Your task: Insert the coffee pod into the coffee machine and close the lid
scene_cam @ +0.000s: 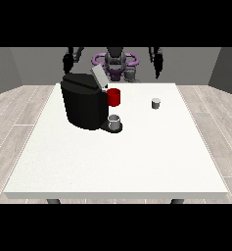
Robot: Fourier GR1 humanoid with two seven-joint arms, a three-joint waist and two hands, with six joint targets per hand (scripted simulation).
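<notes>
You had the coffee pod (156, 103) standing on the table (112, 162), well apart from the open-lidded coffee machine (83, 105).

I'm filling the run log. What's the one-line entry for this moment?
pod: on table, untouched | coffee machine: lid open | hands: raised, away from both
</notes>
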